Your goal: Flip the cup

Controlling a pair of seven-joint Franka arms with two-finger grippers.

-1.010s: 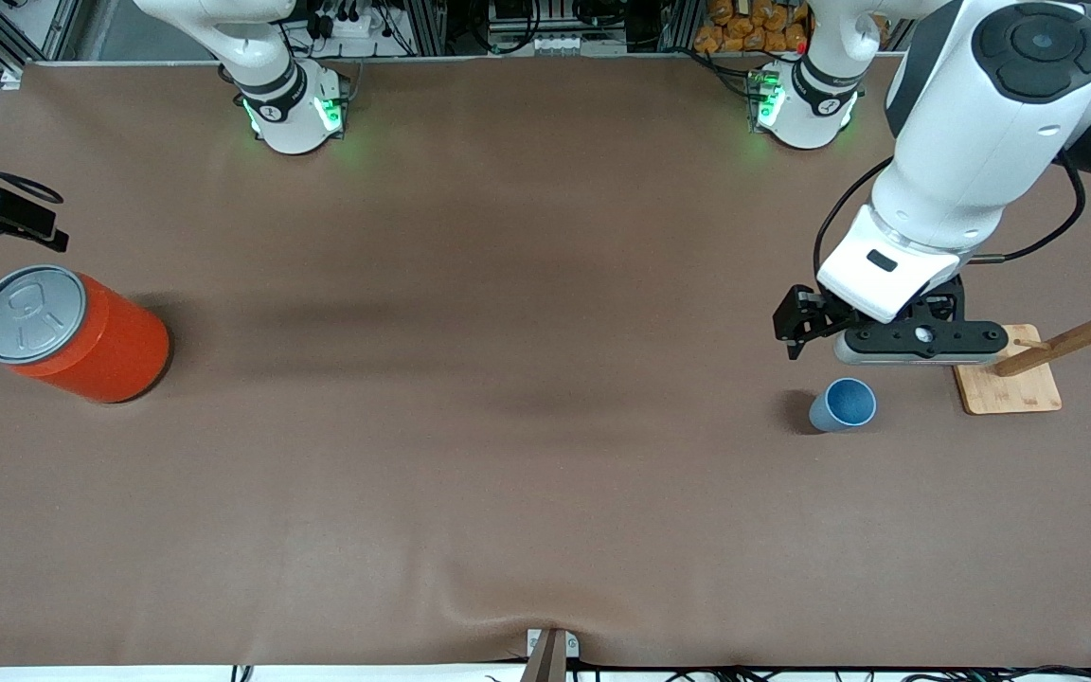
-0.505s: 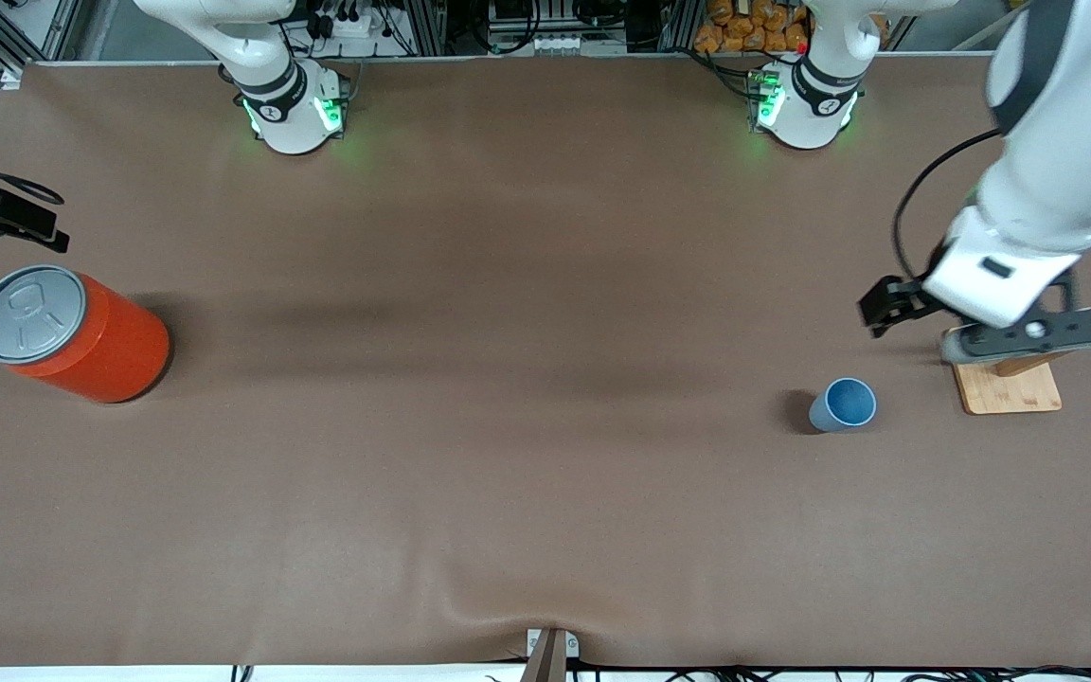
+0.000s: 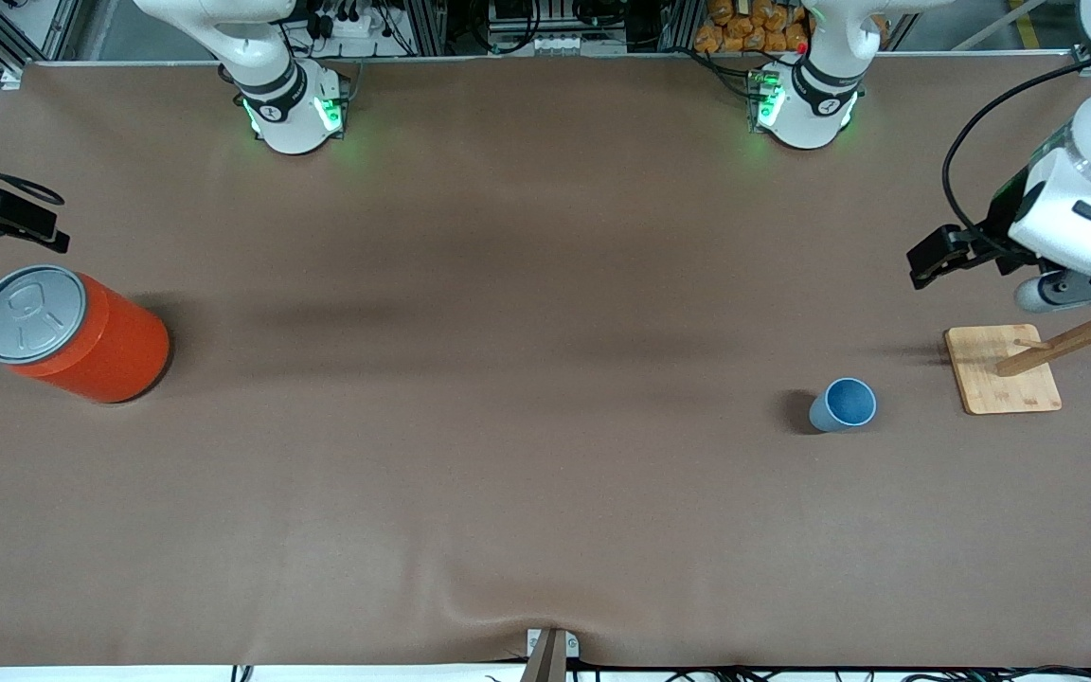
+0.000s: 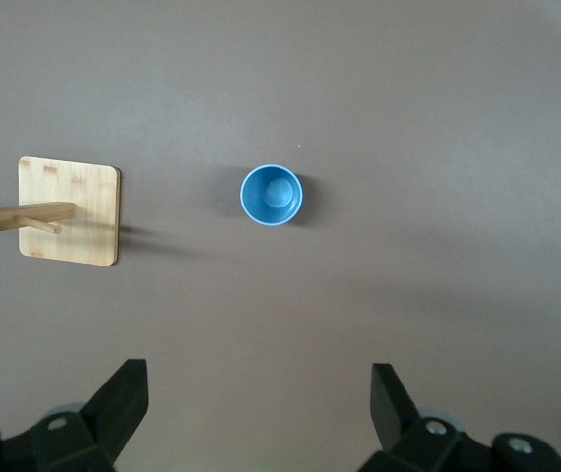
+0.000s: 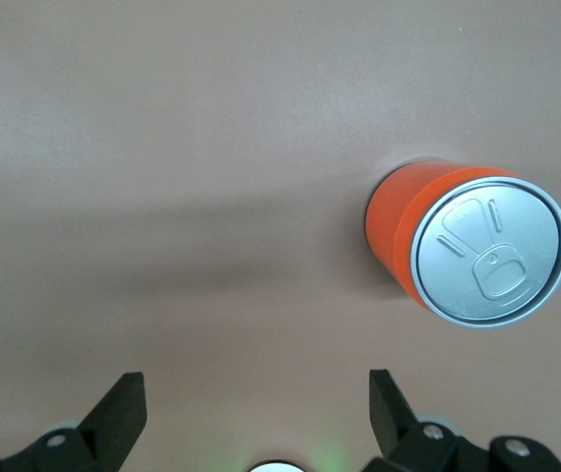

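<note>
My left gripper (image 4: 258,383) is open wide. Its two black fingers (image 4: 123,393) stand far apart and there is nothing between them. It hangs up in the air over the brown table (image 3: 508,379), near the wooden stand (image 3: 1005,369), at the left arm's end of the table. In the front view my left arm shows in the upper corner of the frame, at that same end.

The cup (image 3: 844,404) is small and light blue. It stands upright on the table with its open mouth facing up, so I can see the darker blue inside. In the front view it sits a little below the middle of the frame, toward the left arm's end. It is near the flat wooden base of the stand but does not touch it. In the left wrist view the cup (image 4: 271,195) shows in the upper middle of the frame, well apart from my fingers.

My right gripper (image 5: 256,388) is open wide too, and it holds nothing. It waits in the air over the table by the big orange can (image 5: 467,251). The can has a grey lid and stands at the right arm's end of the table, far from the cup.
</note>
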